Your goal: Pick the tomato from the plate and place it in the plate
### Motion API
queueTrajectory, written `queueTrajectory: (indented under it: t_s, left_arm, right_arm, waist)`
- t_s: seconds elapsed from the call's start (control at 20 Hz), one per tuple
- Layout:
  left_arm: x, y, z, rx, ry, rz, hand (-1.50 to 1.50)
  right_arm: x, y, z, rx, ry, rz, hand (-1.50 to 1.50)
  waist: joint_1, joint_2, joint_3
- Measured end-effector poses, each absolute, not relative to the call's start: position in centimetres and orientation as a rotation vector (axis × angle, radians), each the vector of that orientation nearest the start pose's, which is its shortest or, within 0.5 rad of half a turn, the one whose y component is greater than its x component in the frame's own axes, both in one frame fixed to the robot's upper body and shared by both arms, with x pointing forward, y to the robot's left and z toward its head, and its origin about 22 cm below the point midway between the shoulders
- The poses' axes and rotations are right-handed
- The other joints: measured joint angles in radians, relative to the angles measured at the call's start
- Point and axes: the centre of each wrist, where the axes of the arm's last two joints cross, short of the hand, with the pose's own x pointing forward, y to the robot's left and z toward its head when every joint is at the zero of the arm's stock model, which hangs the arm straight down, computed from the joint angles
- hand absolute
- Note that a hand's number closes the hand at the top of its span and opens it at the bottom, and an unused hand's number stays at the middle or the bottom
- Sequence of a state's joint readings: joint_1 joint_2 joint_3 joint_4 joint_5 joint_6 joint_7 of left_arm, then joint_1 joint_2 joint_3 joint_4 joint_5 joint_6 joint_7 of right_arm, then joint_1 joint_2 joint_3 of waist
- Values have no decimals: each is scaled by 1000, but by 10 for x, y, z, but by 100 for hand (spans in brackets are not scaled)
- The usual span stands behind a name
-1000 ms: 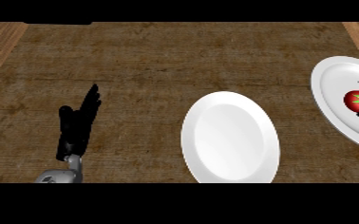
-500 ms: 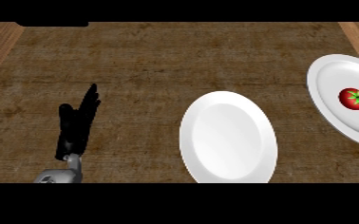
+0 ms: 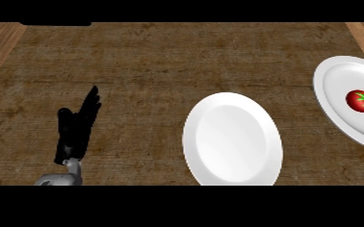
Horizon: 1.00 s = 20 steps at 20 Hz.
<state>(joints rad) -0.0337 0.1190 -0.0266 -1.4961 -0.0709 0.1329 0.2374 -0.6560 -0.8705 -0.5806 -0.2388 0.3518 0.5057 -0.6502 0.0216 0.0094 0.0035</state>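
Resting at the lower left, the left hand (image 3: 77, 125) stands edge-on over the counter (image 3: 177, 57), fingers straight and together, holding nothing. Right of centre lies a bare white plate (image 3: 232, 139). At the right edge, a second plate (image 3: 334, 84) holds the tomato (image 3: 356, 100).

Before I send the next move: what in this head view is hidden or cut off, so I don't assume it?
- Right hand: shows nowhere in the head view; its position and fingers are unknown.
- Plate with the tomato: this far plate is cut by the right edge, so its full outline is unseen.
- Near plate: its lower rim is cut by the bottom band.
- Left hand: fingers straight, resting at lower left; its forearm runs out of view at the lower edge.
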Motion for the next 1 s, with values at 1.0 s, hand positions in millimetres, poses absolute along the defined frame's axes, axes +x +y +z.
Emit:
queueTrajectory:
  t_s: [1.0]
  left_arm:
    - [256, 246, -7, 224, -1300, -52, 0]
  right_arm:
    - [263, -552, 55, -437, -1591, 243, -150]
  waist:
    - [4, 1, 1]
